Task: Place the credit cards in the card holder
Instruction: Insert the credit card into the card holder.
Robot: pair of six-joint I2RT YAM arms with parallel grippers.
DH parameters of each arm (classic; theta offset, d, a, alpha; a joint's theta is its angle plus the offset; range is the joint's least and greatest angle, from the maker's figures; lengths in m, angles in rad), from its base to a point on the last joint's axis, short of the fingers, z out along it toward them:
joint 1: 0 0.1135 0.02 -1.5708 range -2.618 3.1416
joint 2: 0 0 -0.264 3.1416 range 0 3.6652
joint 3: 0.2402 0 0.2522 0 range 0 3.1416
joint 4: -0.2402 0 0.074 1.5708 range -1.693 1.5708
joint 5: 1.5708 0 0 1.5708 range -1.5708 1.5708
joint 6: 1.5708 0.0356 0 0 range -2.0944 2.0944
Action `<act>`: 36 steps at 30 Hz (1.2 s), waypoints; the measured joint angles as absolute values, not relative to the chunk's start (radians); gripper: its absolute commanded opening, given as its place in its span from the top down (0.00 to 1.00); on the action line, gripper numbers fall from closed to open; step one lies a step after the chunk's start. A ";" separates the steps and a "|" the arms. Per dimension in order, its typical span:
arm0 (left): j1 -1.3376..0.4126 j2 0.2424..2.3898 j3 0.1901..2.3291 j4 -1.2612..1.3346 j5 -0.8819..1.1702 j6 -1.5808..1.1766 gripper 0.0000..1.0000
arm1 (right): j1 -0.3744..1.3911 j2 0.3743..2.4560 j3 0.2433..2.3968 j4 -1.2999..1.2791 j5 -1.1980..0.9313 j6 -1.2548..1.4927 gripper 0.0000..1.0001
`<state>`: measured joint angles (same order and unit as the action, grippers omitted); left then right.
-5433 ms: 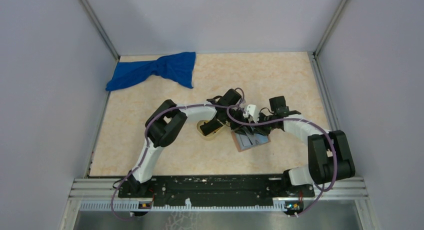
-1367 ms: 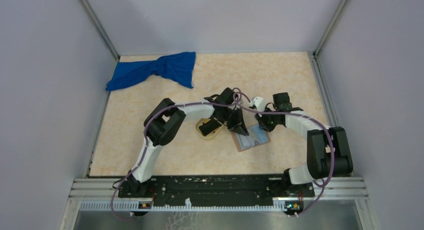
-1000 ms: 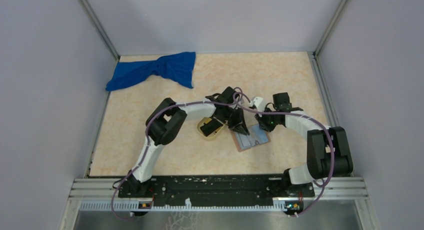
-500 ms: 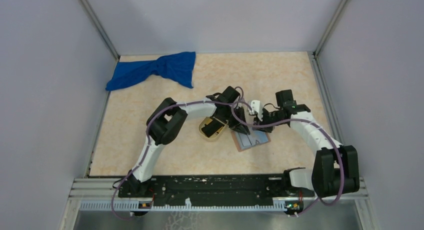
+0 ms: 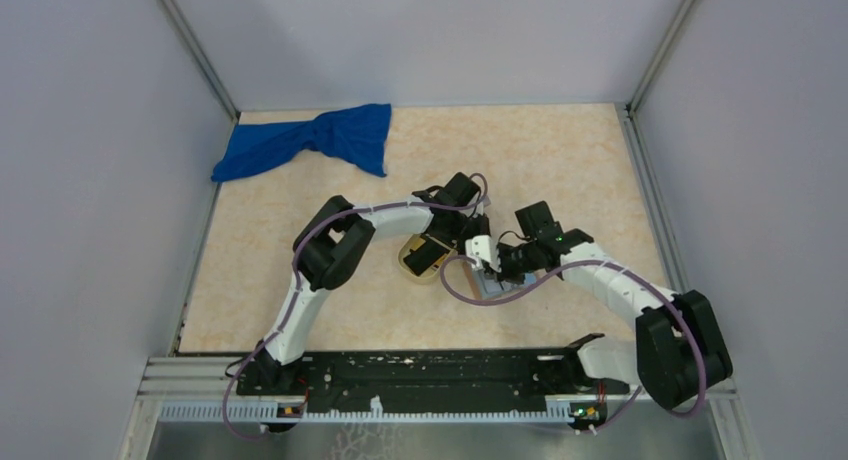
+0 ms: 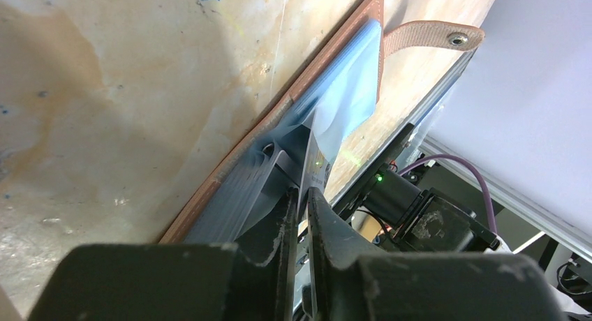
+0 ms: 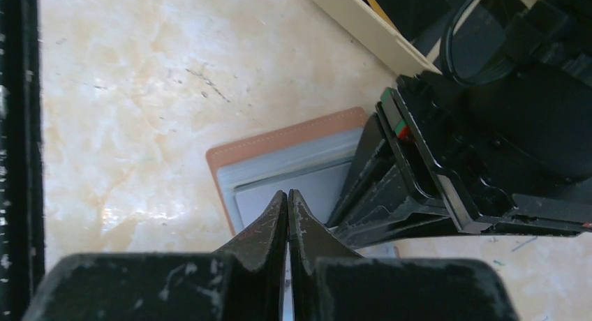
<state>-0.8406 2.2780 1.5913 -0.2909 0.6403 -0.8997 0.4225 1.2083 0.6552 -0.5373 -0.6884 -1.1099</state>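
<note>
Reddish-brown card holder point(image 6: 349, 84) may skid if left pincer point(image 6: 301, 195), pinching a card point(image 6: 314, 153), pushes askew; right pincer point(image 7: 287, 195) is pressed together.

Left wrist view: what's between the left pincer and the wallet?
A thin card, edge-on, spanning from the left pincer to the wallet; left wrist view shows it.

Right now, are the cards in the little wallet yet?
Not quite. Done: the card holder lies open on the table. In hand: the left gripper pinches one card edge-on, its tip at the holder's blue-grey slots; the shut right gripper points down at the holder. Left: sliding that card fully in, then the second card, which I can't spot here.
</note>
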 measured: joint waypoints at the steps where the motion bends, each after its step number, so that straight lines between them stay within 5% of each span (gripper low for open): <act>1: -0.841 2.278 1.591 -0.291 0.640 -0.900 0.82 | 0.427 1.218 0.655 -0.522 -0.666 -1.105 1.00; 36: -0.846 2.278 1.591 -0.268 0.627 -0.897 0.73 | 0.469 1.408 0.754 -0.601 -0.259 -1.034 1.00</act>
